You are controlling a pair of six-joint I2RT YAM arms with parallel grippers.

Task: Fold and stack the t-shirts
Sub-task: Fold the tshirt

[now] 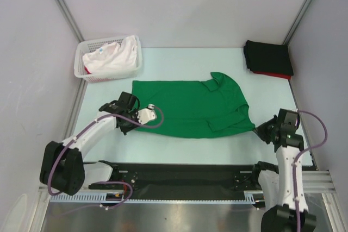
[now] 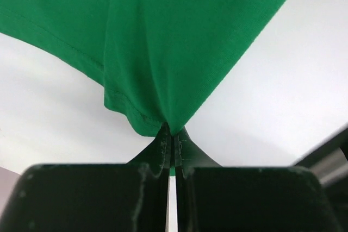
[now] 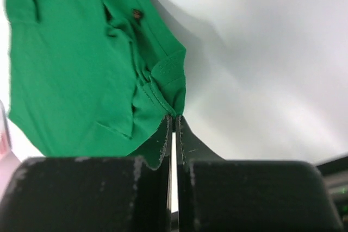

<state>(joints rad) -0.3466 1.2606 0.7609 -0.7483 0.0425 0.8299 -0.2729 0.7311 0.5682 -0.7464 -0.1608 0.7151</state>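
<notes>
Looking down on a pale matte table (image 1: 179, 61), boxed in by plain grey-lilac walls (image 1: 32, 36) left, right and behind. Spread across the middle of the frame: the green t-shirt (image 1: 190, 107), partly folded, collar and a sleeve doubled over toward the right. Upper left, a white mesh basket (image 1: 80, 73) with a white t-shirt (image 1: 111, 58) bundled inside. Upper right corner, a folded black t-shirt (image 1: 267, 57) sitting on a red t-shirt (image 1: 274, 75), only a thin red edge peeking out.

Down at the green shirt's lower left corner, the left gripper (image 1: 130, 119); at its lower right corner, the right gripper (image 1: 261, 129). Hard to judge either grip from above. Over to the left wrist: fingers (image 2: 161, 146) pressed tight together, pinching a corner of green hem, cloth tented up from the tips. Over to the right wrist: fingers (image 3: 162, 140) likewise closed, clamped on a folded green edge, plus a small dark spot (image 3: 137, 13) on the cloth, unseen from above.

Bare table beyond the shirt's far edge, between basket and stack. Narrower strip on the near side, before the black rail (image 1: 179, 173). Right gripper close to the right wall; more room on the left side.
</notes>
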